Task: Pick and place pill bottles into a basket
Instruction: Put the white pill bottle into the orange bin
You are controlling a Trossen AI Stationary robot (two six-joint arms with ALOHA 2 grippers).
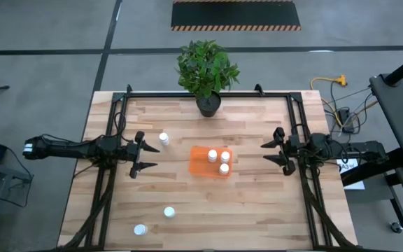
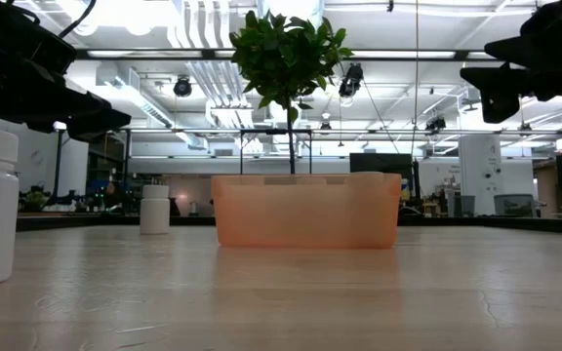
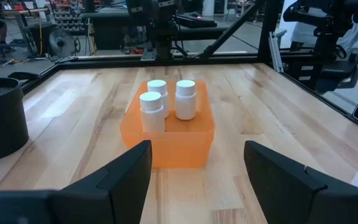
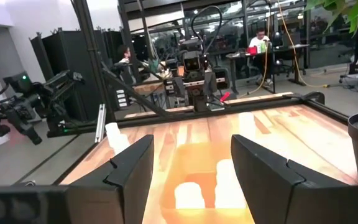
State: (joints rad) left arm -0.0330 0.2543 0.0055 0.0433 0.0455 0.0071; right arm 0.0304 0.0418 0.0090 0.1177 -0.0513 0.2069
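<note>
The orange basket (image 1: 210, 162) stands at the table's middle with three white pill bottles (image 1: 221, 159) upright in its right part; it also shows in the left wrist view (image 3: 169, 132). Three more bottles stand on the table: one (image 1: 164, 138) near my left gripper, two near the front left (image 1: 168, 211) (image 1: 140, 229). My left gripper (image 1: 145, 155) is open and empty, left of the basket. My right gripper (image 1: 270, 154) is open and empty, right of the basket.
A black pot (image 1: 208, 103) with a green plant stands at the table's far edge, behind the basket. Black frame rails (image 1: 110, 140) run along the table's left, right and far sides. Bare wood lies between each gripper and the basket.
</note>
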